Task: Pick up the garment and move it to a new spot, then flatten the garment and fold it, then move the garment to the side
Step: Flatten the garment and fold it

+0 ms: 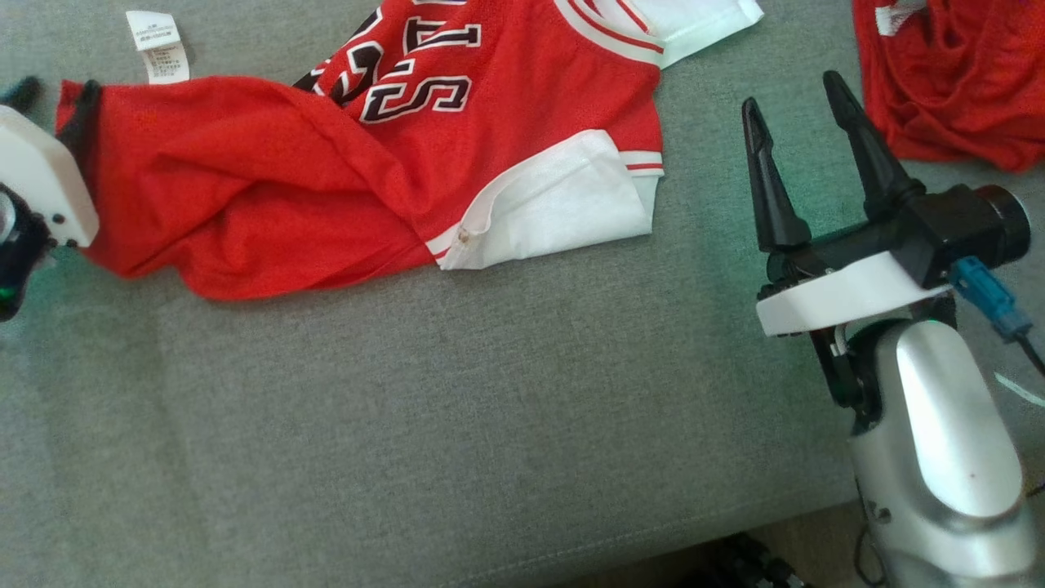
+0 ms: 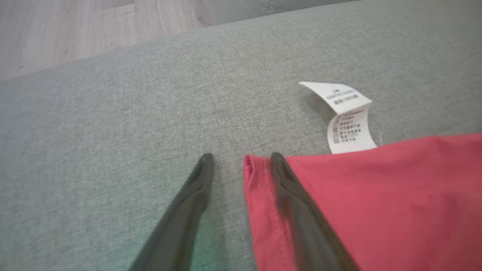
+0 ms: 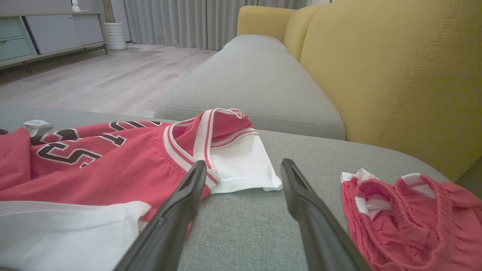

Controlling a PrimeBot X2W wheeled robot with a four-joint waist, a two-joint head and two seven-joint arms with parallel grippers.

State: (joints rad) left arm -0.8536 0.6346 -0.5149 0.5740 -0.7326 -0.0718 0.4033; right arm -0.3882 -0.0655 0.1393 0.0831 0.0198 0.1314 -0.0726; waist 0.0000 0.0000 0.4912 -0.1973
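Head view: you see the garment rumpled on the grey cushion from 9 to 12 o'clock; the right gripper at 3 o'clock has jaws apart, empty. Left wrist view: the left gripper has jaws apart, one finger over the garment's hem corner at 5 o'clock. Right wrist view: garment at 9 o'clock, red shorts at 4 o'clock.
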